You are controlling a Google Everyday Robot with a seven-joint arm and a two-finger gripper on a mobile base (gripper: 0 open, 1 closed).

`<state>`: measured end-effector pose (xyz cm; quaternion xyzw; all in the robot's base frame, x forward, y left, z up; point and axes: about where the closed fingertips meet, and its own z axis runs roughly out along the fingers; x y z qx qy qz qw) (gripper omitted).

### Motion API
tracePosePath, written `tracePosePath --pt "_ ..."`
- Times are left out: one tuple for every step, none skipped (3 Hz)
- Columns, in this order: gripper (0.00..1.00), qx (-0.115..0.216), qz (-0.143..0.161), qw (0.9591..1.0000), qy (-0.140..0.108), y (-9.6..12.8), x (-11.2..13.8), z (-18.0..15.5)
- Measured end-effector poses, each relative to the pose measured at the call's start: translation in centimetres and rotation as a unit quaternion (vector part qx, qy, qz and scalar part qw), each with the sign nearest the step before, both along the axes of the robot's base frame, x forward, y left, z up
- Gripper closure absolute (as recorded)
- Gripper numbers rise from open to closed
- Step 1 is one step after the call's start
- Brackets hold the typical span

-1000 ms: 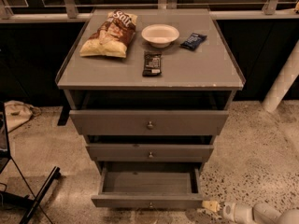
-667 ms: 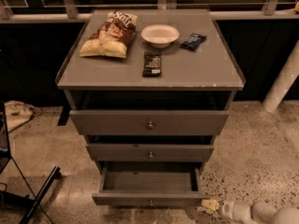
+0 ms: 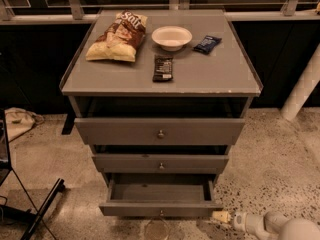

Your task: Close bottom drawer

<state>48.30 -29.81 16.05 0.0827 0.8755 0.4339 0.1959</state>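
The grey cabinet (image 3: 160, 81) has three drawers. The bottom drawer (image 3: 160, 209) is the slimmest; it is pulled far out, its inside (image 3: 159, 191) open and bare, with a small round knob (image 3: 161, 213) on its front. The mid-width drawer (image 3: 161, 163) and the top, widest drawer (image 3: 160, 130) above it stick out less. My gripper (image 3: 220, 216) is low at the bottom right, its pale tip right beside the bottom drawer's front right corner. The white arm (image 3: 272, 226) runs off to the right.
On the cabinet top lie a chip bag (image 3: 117, 36), a white bowl (image 3: 171, 37), a dark snack bar (image 3: 162, 67) and a blue packet (image 3: 207, 44). A black stand leg (image 3: 42, 206) and a cloth (image 3: 20, 121) are on the floor at left. A white post (image 3: 302, 86) stands at right.
The gripper tip has shifted slightly, staying by the bottom drawer's front right corner. The drawer has moved in slightly.
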Motion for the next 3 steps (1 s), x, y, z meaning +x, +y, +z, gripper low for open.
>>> tracePosePath --pt "1.0 -0.002 0.019 0.9998 -0.01 0.9 2.2 0.2" --pt "1.0 -0.002 0.019 0.9998 -0.01 0.9 2.1 0.2" --pt "1.0 -0.006 0.047 0.9986 -0.022 2.4 5.3 0.5"
